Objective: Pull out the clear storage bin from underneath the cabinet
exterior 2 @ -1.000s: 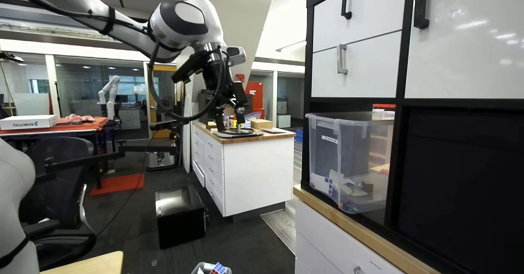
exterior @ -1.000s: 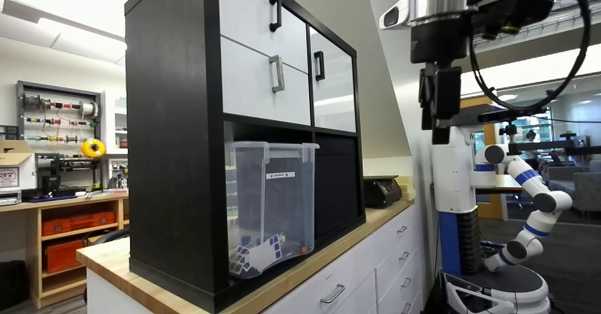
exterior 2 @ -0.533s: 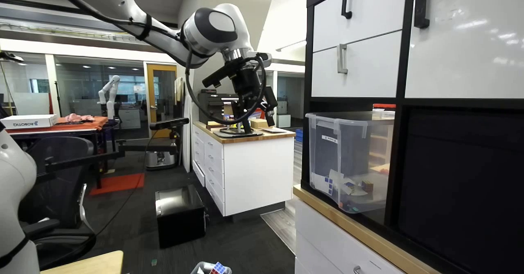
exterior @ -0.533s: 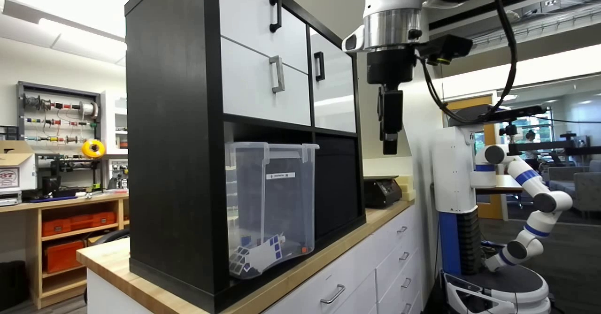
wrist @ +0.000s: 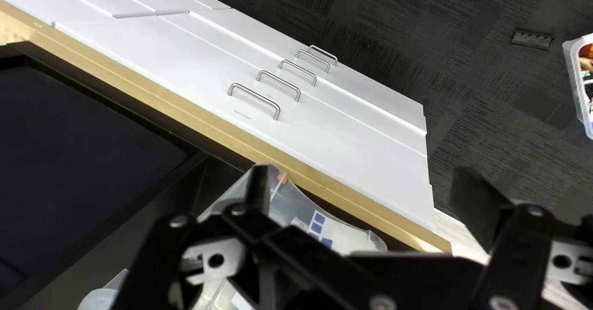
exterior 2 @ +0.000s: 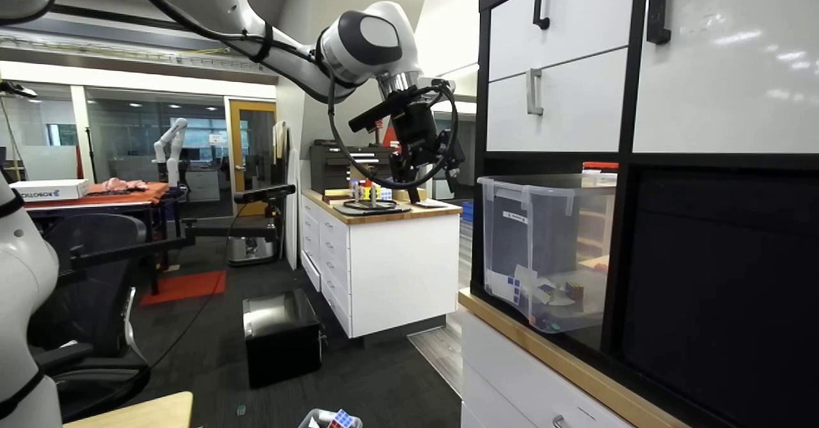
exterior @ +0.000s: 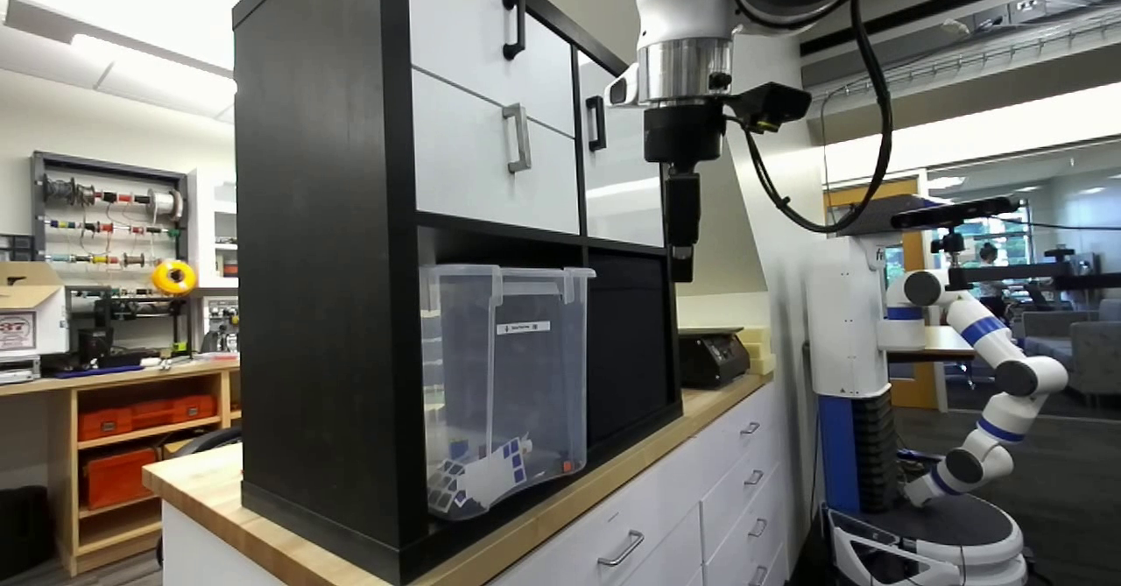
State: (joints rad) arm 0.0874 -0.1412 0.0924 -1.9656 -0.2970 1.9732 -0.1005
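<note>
The clear storage bin point(exterior: 534, 376) sits in the lower cubby of the black cabinet point(exterior: 315, 262), with white and checkered items inside. In an exterior view the bin point(exterior 2: 537, 249) and the cabinet's white doors point(exterior 2: 576, 105) are at the right. My gripper point(exterior: 681, 257) hangs in front of the cabinet, apart from it. In an exterior view my gripper point(exterior 2: 434, 190) is left of the bin, its tips near the height of the bin's rim. In the wrist view my gripper point(wrist: 363, 175) has its fingers wide apart with nothing between them, and partly hides the bin point(wrist: 293, 202) beyond.
A wooden counter edge point(exterior: 714, 400) with white drawers point(exterior: 652, 529) runs under the cabinet. A black device point(exterior: 714, 358) stands on it to the right. A black box point(exterior 2: 281, 335) is on the floor. A white counter point(exterior 2: 406, 268) stands behind.
The arm and gripper have moved closer to the cabinet, leftward in an exterior view and rightward across the opposite exterior picture. The bin and cabinet have not moved.
</note>
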